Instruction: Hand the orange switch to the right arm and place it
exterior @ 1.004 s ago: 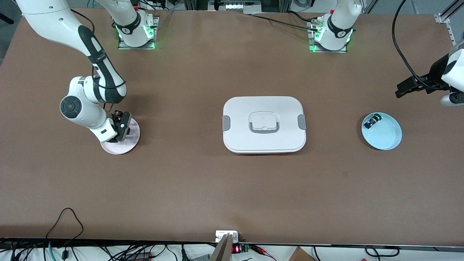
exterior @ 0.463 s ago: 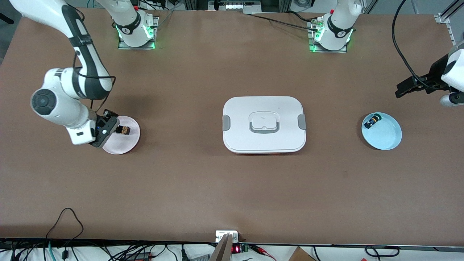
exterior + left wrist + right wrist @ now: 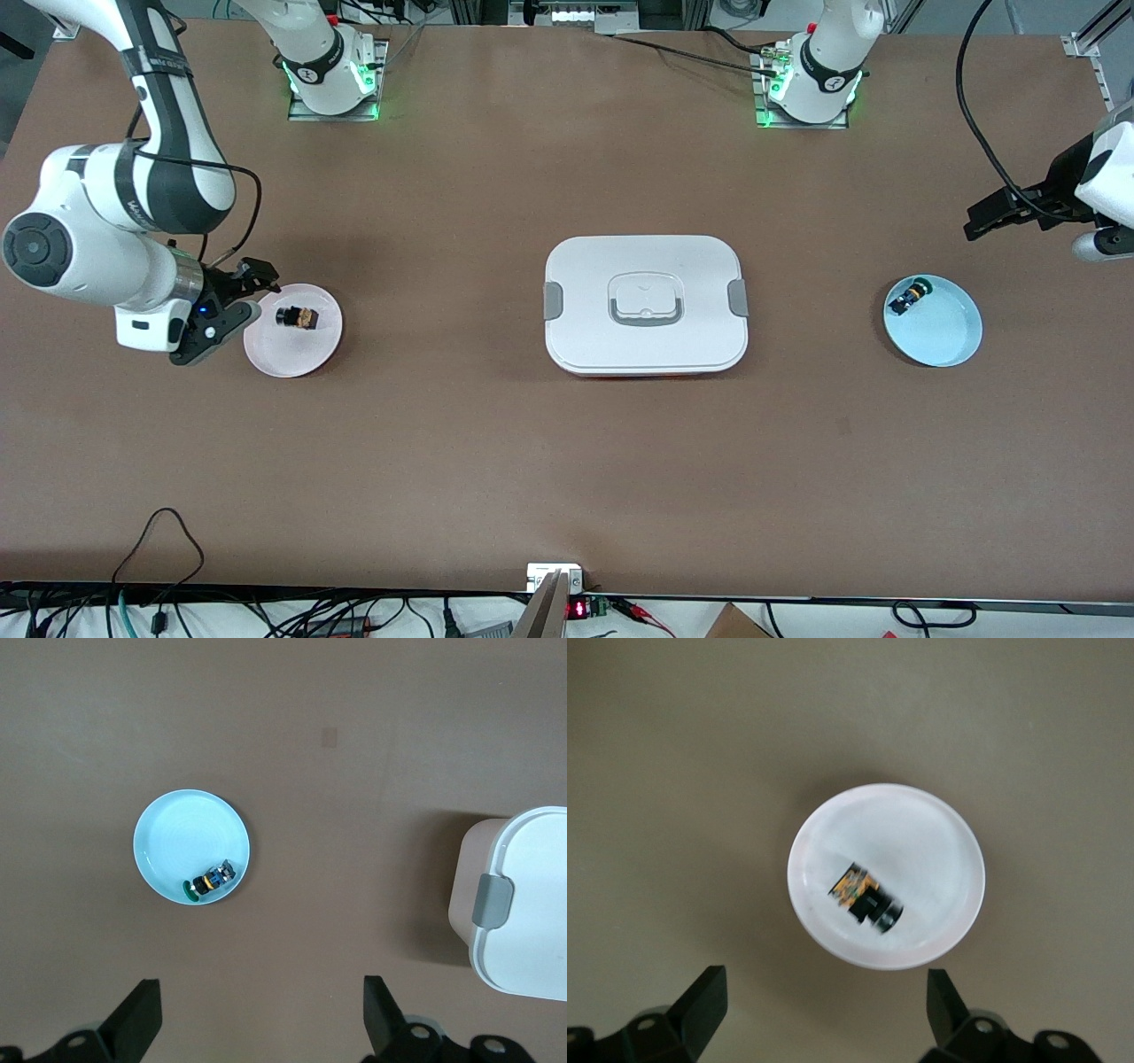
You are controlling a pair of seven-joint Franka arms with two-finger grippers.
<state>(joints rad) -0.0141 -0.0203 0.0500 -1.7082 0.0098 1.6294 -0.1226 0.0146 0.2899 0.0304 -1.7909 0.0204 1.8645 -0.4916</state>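
The orange switch point(image 3: 297, 316) lies on its side on the pink plate point(image 3: 301, 353) at the right arm's end of the table. My right gripper point(image 3: 232, 306) is open and empty, up in the air just off the plate's rim, toward the right arm's end. In the right wrist view the switch point(image 3: 866, 896) lies free on the plate point(image 3: 921, 833), ahead of the gripper point(image 3: 824, 1010), apart from both fingers. My left gripper point(image 3: 979, 221) is open and empty and waits above the table at the left arm's end; it also shows in the left wrist view point(image 3: 261, 1019).
A white lidded box point(image 3: 645, 304) with grey clips stands mid-table. A light blue plate point(image 3: 943, 335) near the left arm's end holds a small black switch with a green cap point(image 3: 908, 295); the plate also shows in the left wrist view point(image 3: 182, 828).
My right gripper has let go of the orange switch on the pink plate, then risen and drawn back toward the right arm's end. The left arm has not moved.
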